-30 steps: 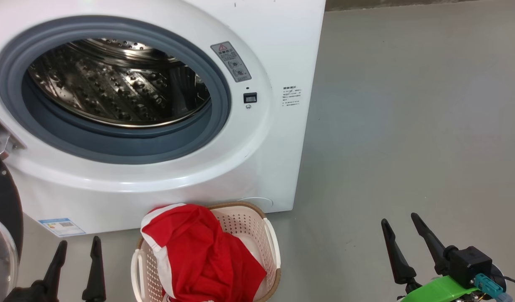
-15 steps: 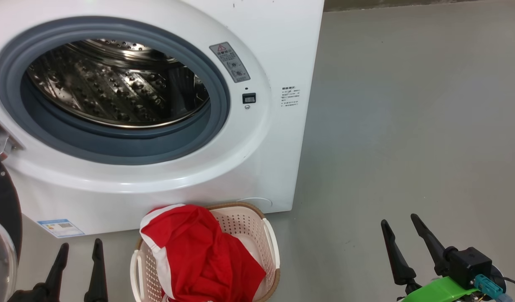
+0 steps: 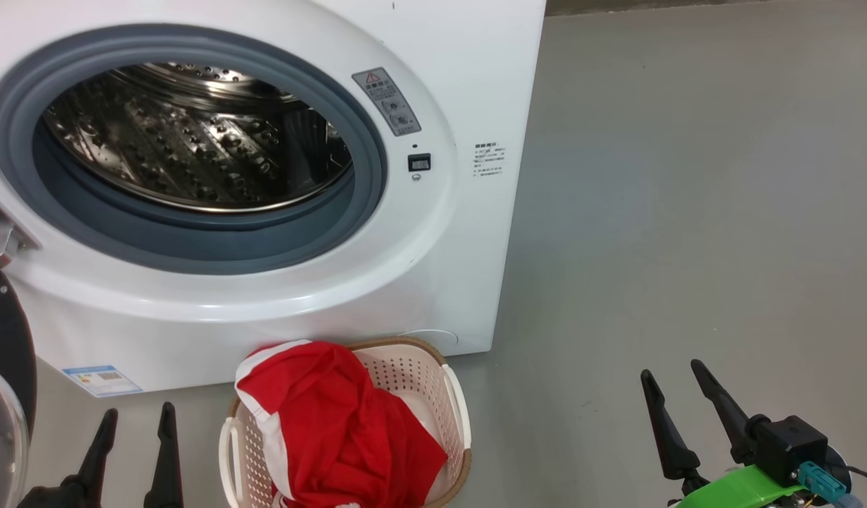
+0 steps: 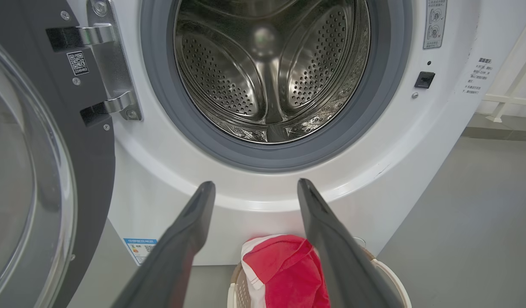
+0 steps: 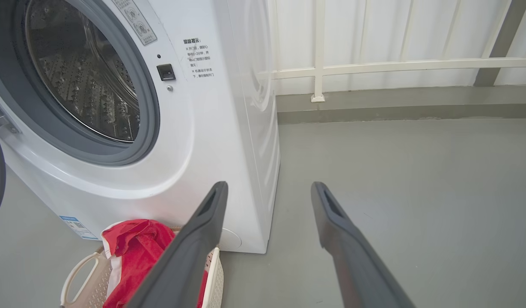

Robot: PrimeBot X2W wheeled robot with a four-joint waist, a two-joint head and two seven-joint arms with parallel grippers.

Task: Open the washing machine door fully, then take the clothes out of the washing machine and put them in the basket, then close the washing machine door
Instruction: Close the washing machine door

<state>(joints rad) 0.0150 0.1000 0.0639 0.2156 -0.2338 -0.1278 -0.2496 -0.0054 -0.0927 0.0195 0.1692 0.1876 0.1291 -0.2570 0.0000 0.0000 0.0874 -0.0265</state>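
Red clothes [image 3: 334, 423] heaped in the basket [image 3: 415, 381], door [image 3: 10, 339] hanging open
Basket sits just in front of the washing machine [image 3: 433, 282]; door sticks out right beside the left gripper [image 3: 139, 410], right gripper [image 3: 671, 370] over bare floor [image 3: 687, 212] well off to the side. Both jaws wide, gripping nothing.

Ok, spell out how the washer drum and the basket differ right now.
The drum is shiny steel; the basket is cream plastic with a brown rim. The drum looks empty; the basket holds red clothes. The drum opens toward the front; the basket opens upward. Both are perforated.
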